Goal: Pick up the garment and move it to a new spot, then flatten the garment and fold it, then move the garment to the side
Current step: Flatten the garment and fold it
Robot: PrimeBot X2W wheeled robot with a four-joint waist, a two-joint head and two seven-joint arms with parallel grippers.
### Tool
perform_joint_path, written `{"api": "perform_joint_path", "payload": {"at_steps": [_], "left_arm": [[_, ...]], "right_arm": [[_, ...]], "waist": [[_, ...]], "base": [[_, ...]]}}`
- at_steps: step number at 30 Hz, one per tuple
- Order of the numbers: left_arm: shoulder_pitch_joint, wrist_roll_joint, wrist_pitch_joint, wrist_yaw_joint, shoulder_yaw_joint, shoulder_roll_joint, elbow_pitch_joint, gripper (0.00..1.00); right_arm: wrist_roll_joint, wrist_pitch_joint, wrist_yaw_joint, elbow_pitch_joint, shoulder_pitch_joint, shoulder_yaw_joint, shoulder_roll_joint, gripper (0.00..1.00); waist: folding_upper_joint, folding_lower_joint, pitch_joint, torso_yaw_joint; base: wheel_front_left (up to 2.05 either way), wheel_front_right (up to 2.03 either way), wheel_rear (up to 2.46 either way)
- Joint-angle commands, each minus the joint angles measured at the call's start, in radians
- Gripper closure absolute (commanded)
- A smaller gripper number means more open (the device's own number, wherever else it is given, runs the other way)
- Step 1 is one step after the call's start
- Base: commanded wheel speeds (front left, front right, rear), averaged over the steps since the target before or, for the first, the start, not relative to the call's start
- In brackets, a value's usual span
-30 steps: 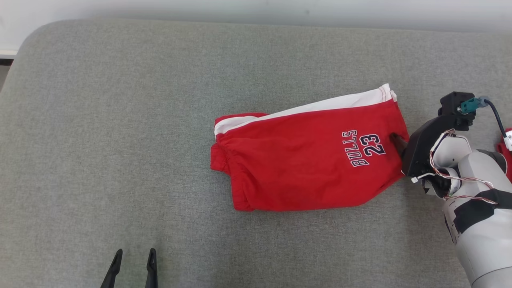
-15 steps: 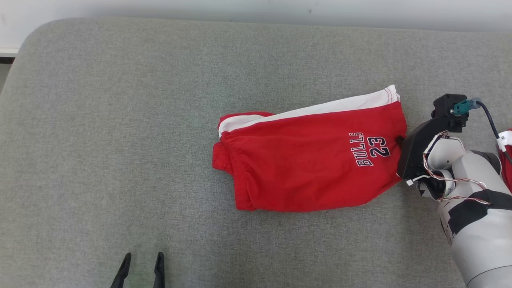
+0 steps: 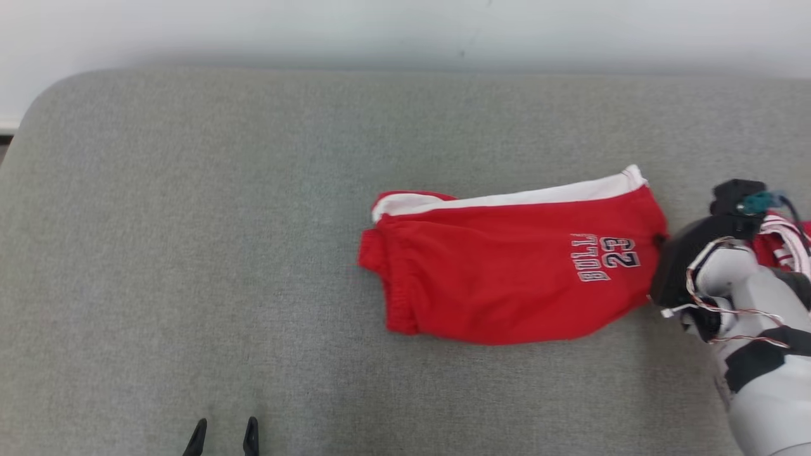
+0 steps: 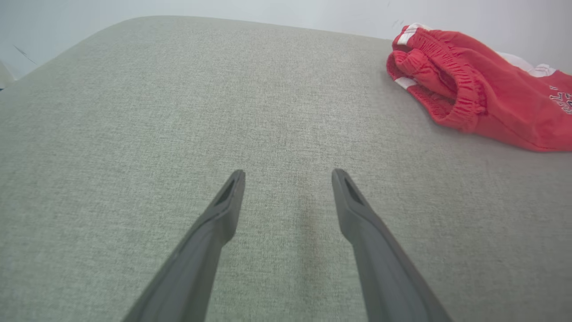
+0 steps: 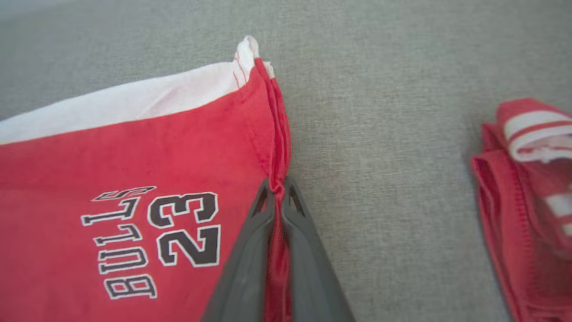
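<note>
The garment (image 3: 507, 278) is a pair of red shorts with a white stripe along the far edge and a dark "BULLS 23" print. It lies folded, mostly flat, right of the middle, waistband to the left. Its right hem is bunched, pinched in the jaws of the right gripper (image 5: 278, 185).

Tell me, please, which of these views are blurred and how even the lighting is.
Head view: slightly smeared, the print on the red shorts soft. Left wrist view: sharp, the left claw crisp. Right wrist view: mildly soft, the second red garment at its edge blurred most. Lighting flat and diffuse throughout, no glare.
</note>
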Motion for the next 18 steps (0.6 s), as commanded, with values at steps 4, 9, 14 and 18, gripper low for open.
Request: {"api": "perform_joint_path", "payload": {"at_steps": [4,9,14,18], "left_arm": [[0.025,0.006,-0.003,0.0,0.007,-0.007,0.005,0.0],[0.039,0.008,-0.003,-0.004,0.008,-0.016,0.007,0.0],[0.05,0.01,-0.003,-0.008,0.006,-0.023,0.015,0.0],[0.053,0.012,-0.003,-0.012,0.004,-0.027,0.02,0.0]], "right_arm": [[-0.014,-0.033,-0.003,-0.009,0.027,-0.032,-0.013,1.0],[-0.034,-0.05,-0.003,-0.043,0.047,-0.063,-0.04,1.0],[-0.061,-0.062,-0.003,-0.09,0.062,-0.085,-0.059,1.0],[-0.075,-0.049,-0.003,-0.138,0.068,-0.072,-0.05,1.0]], "waist": [[-0.0001,-0.0001,-0.046,-0.036],[-0.0001,-0.0001,-0.073,-0.061],[-0.0001,-0.0001,-0.097,-0.075],[-0.0001,-0.0001,-0.112,-0.077]], "base": [[0.0,0.0,0.0],[0.0,0.0,0.0],[0.0,0.0,0.0],[0.0,0.0,0.0]]}}
